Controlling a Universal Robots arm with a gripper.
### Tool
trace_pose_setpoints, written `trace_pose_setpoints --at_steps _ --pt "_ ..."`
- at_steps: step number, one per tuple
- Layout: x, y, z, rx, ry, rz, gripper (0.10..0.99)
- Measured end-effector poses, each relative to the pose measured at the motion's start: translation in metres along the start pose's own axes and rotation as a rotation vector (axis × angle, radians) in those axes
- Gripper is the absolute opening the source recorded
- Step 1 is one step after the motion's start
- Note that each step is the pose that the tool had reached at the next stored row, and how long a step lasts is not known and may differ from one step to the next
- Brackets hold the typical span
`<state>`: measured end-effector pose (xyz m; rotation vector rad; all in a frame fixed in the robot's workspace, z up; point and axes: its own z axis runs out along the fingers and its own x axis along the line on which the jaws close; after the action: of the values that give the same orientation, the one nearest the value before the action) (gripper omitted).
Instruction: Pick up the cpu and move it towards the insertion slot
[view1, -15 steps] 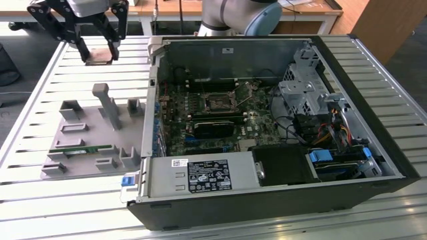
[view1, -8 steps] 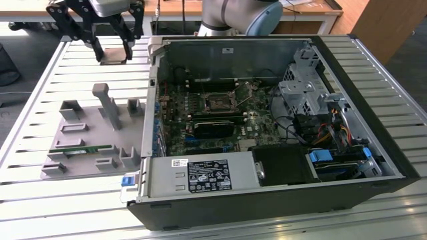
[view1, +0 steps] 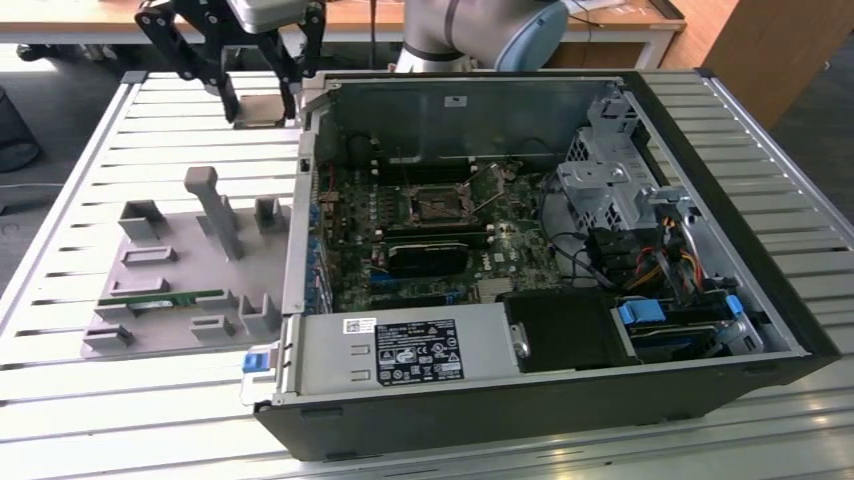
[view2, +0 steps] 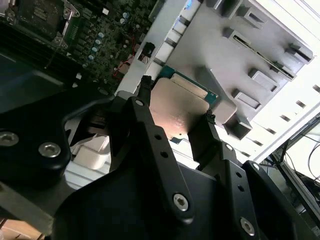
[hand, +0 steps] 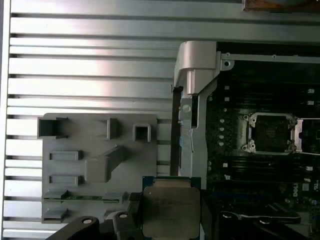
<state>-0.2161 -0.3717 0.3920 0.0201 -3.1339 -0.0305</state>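
My gripper (view1: 260, 103) hangs above the slatted table, just outside the far corner of the open computer case on the exterior view's left. It is shut on the cpu (view1: 263, 108), a flat square chip with a silvery top and a thin green rim. In both wrist views the black fingers (view2: 145, 125) press on opposite edges of the cpu (view2: 182, 107) (hand: 170, 207). The insertion slot (view1: 437, 205) (hand: 272, 132) is a square black socket with a shiny metal frame, in the middle of the motherboard, well apart from the chip.
A grey plastic holder plate (view1: 174, 270) (hand: 95, 165) with raised blocks lies on the table beside the case and carries a long green memory stick (view1: 160, 298). The case wall (view1: 310, 150) stands between gripper and motherboard. Drive cages and cables (view1: 627, 230) fill the case's other side.
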Motion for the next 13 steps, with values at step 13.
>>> trace_pose_setpoints --at_steps 13 --pt "-0.0405 -0.0004 -0.0003 0.000 0.0026 0.000 0.545"
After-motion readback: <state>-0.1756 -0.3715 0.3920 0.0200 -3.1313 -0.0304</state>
